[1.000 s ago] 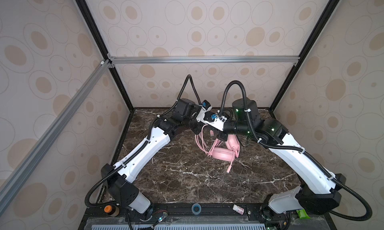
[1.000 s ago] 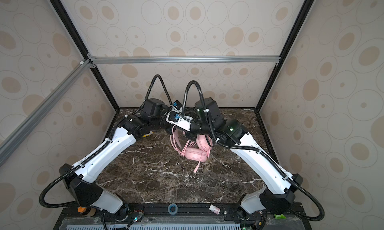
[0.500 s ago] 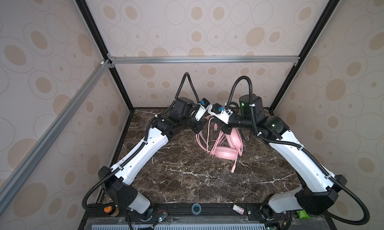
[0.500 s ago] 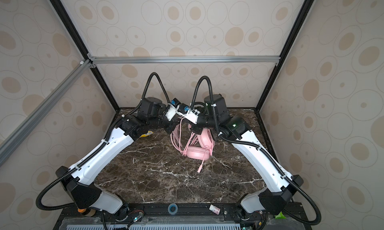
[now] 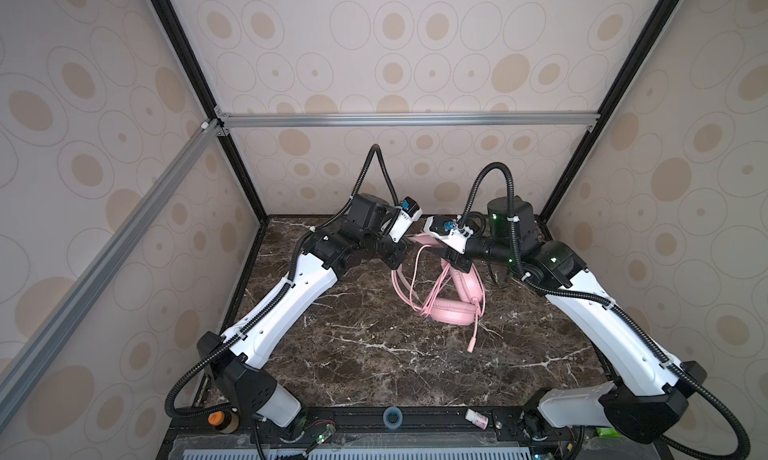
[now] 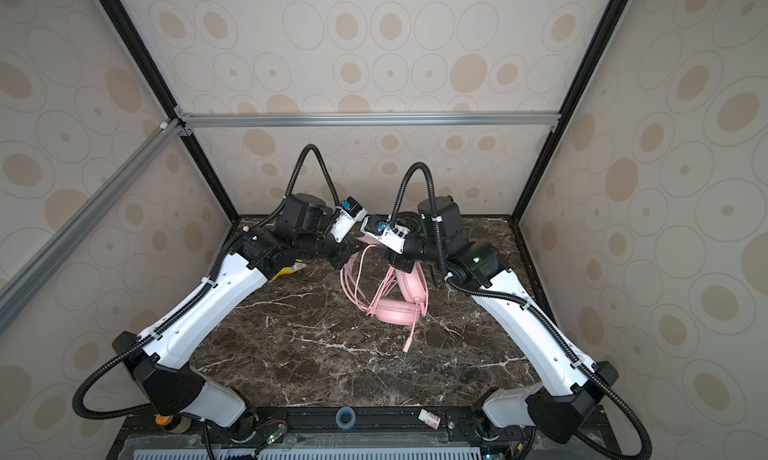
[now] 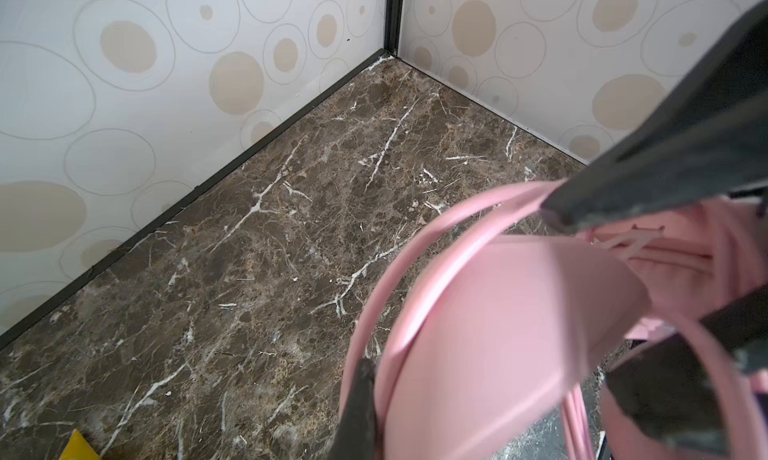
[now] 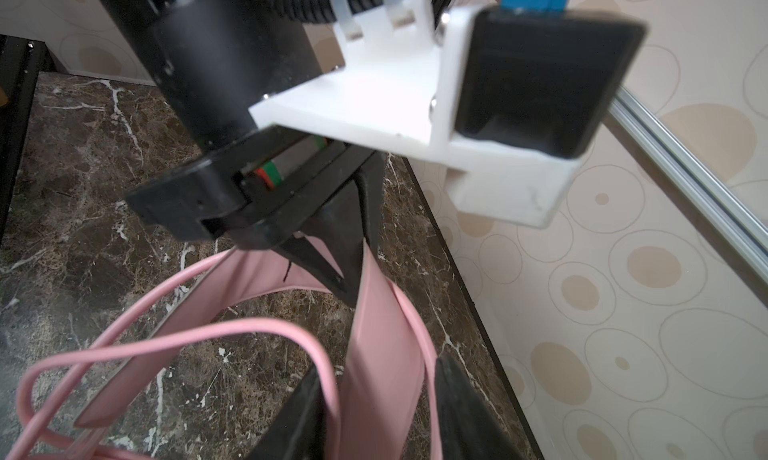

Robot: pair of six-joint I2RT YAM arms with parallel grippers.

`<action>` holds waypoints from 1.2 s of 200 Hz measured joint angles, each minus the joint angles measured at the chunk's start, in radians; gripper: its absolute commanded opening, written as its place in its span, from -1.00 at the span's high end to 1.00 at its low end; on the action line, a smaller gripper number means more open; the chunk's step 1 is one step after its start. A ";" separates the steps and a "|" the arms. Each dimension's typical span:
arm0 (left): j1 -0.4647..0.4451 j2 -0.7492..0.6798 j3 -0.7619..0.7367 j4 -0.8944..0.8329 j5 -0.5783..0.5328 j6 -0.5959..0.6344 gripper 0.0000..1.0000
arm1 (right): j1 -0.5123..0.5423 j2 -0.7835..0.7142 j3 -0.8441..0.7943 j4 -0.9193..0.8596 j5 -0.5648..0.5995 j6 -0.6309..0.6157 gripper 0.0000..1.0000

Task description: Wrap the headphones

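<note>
Find the headphones (image 5: 455,312) toward the far middle of the table, headband raised between the two arms, lower earcup in the air above the stone, cable (image 8: 257,324) hanging in loops, microphone end dangling nearer the front. See the left gripper (image 8: 353,271) clamped tight on the pink headband. See the right gripper (image 8: 380,368) with jaws apart, strap and one cable strand passing between its fingers (image 8: 461,408). Beneath, note the table (image 5: 374,354): dark brown marble, veined white. Around, cream walls (image 5: 415,63) printed with beige ovals, black corner posts, an aluminium rail (image 5: 395,119) across the back. Under the left arm, a yellow scrap (image 6: 286,271). Along the front ledge, a blue ring (image 5: 391,417) and a small white bottle (image 5: 476,419).
</note>
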 measured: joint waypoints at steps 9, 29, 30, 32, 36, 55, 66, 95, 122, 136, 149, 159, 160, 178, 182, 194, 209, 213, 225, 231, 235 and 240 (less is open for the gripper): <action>0.000 0.006 0.003 -0.007 0.004 -0.007 1.00 | -0.003 -0.003 -0.006 0.002 0.005 0.001 -0.01; 0.001 0.019 0.013 -0.018 0.016 -0.018 1.00 | -0.013 -0.010 -0.019 0.010 0.010 0.006 -0.11; 0.001 0.020 0.014 -0.018 0.017 -0.019 1.00 | -0.013 -0.011 -0.019 0.010 0.010 0.007 -0.11; 0.001 0.022 0.016 -0.019 0.019 -0.021 1.00 | -0.014 -0.011 -0.021 0.011 0.010 0.007 -0.12; 0.002 0.024 0.020 -0.022 0.021 -0.022 1.00 | -0.017 -0.013 -0.023 0.013 0.010 0.009 -0.15; 0.003 0.033 0.024 -0.023 0.032 -0.032 1.00 | -0.029 -0.024 -0.037 0.024 0.008 0.024 -0.20; 0.003 0.037 0.029 -0.025 0.040 -0.037 1.00 | -0.035 -0.035 -0.043 0.028 0.003 0.035 -0.22; 0.003 0.041 0.037 -0.025 0.064 -0.044 1.00 | -0.037 -0.070 -0.055 0.026 -0.010 0.054 -0.25; 0.005 0.048 0.049 -0.028 0.060 -0.055 1.00 | -0.037 -0.115 -0.077 0.008 -0.016 0.066 -0.25; 0.012 0.055 0.057 -0.027 0.051 -0.062 1.00 | -0.037 -0.130 -0.077 -0.016 -0.017 0.066 -0.25; 0.018 0.060 0.063 -0.027 0.043 -0.070 1.00 | -0.037 -0.140 -0.078 -0.034 -0.016 0.065 -0.25; 0.019 0.063 0.066 -0.026 0.039 -0.073 1.00 | -0.037 -0.143 -0.078 -0.043 -0.014 0.064 -0.25; 0.020 0.063 0.067 -0.027 0.038 -0.073 1.00 | -0.037 -0.143 -0.078 -0.044 -0.014 0.065 -0.25; 0.023 0.063 0.067 -0.027 0.030 -0.077 1.00 | -0.037 -0.143 -0.078 -0.061 -0.012 0.061 -0.25; 0.023 0.063 0.067 -0.027 0.029 -0.077 1.00 | -0.037 -0.143 -0.078 -0.065 -0.012 0.060 -0.25; 0.023 0.063 0.067 -0.027 0.027 -0.078 1.00 | -0.037 -0.144 -0.078 -0.076 -0.008 0.060 -0.25; 0.023 0.063 0.067 -0.028 0.022 -0.078 1.00 | -0.038 -0.148 -0.081 -0.082 0.002 0.062 -0.25; 0.023 0.063 0.067 -0.027 0.021 -0.079 1.00 | -0.039 -0.151 -0.083 -0.083 0.005 0.067 -0.25; 0.024 0.063 0.067 -0.027 0.021 -0.081 1.00 | -0.047 -0.160 -0.087 -0.082 0.006 0.082 -0.24; 0.024 0.063 0.067 -0.027 0.021 -0.082 1.00 | -0.057 -0.166 -0.088 -0.081 0.006 0.096 -0.23; 0.024 0.063 0.067 -0.027 0.021 -0.083 1.00 | -0.065 -0.169 -0.089 -0.080 0.004 0.108 -0.22; 0.025 0.063 0.067 -0.027 0.021 -0.085 1.00 | -0.079 -0.175 -0.090 -0.077 0.000 0.125 -0.22</action>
